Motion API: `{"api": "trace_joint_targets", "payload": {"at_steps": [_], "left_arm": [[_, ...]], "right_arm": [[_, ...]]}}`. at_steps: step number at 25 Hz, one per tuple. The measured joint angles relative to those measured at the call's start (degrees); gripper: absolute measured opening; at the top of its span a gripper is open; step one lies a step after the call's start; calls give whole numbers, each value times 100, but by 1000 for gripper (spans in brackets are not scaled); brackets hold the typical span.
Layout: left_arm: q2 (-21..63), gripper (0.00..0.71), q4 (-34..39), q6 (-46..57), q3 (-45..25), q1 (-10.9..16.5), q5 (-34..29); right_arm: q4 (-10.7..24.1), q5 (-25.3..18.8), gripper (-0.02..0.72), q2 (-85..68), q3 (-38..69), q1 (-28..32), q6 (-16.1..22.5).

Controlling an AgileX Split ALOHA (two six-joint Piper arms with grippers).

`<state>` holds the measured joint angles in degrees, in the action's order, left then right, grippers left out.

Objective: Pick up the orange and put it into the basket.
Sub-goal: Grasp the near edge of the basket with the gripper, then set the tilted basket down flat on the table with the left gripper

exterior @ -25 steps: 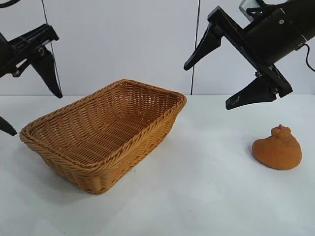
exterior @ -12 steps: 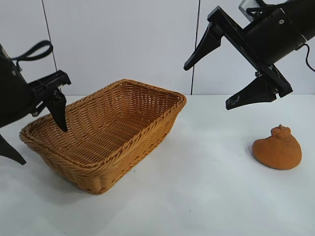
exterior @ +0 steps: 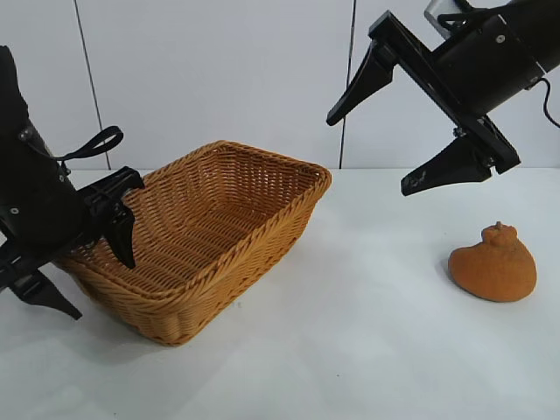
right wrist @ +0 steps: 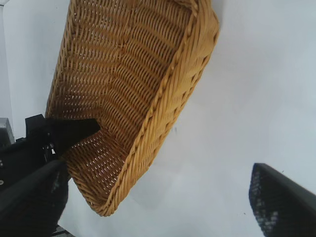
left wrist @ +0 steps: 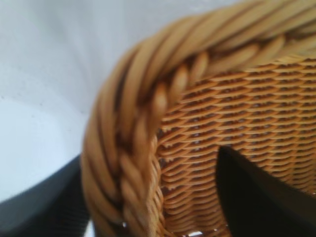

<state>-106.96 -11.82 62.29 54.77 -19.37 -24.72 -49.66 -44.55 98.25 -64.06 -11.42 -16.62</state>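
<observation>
The left gripper (exterior: 87, 262) sits low at the basket's (exterior: 262, 227) near-left corner, one finger (left wrist: 256, 192) inside the weave and the other outside, so the braided rim runs between them; in the exterior view there is a gap between the fingers, yet whether they are pinching the rim or only straddling it I cannot tell. The right gripper (exterior: 385, 140) hangs high over the right half of the table (exterior: 367, 350) with its fingers spread wide and nothing in them. The orange (exterior: 493, 264) rests untouched near the table's right edge, well apart from the basket and below and beyond the right gripper. As I judge it, the step in hand is steadying the basket, while the pick itself is not yet begun. The next move calls for the right gripper to drop over the orange, fingers either side of its lumpy body, close, then carry it across above the rim. No brand, label or writing can be read anywhere
</observation>
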Motion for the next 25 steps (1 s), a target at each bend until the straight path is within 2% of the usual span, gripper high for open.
{"api": "trace_joint_targets", "payload": {"at_steps": [3,6,12,15,20,25], "left_arm": [[-6,88,-30,-39,103,20,-225],[-10,88,-50,-388,514,138,-745],[-39,87,-201,-1678,1637,640,-1653],[-237,87,-206,-2212,2185,793,-2054],[-780,87,-262,-3343,2985,807,-2860],[-1029,87,-440,-4480,3465,781,-3314]], "right_arm": [[0,-7,684,0,0,0,0],[0,-14,684,0,0,0,0],[35,-18,684,0,0,0,0],[46,-18,684,0,0,0,0],[52,-45,684,0,0,0,0],[87,-91,684,0,0,0,0]]}}
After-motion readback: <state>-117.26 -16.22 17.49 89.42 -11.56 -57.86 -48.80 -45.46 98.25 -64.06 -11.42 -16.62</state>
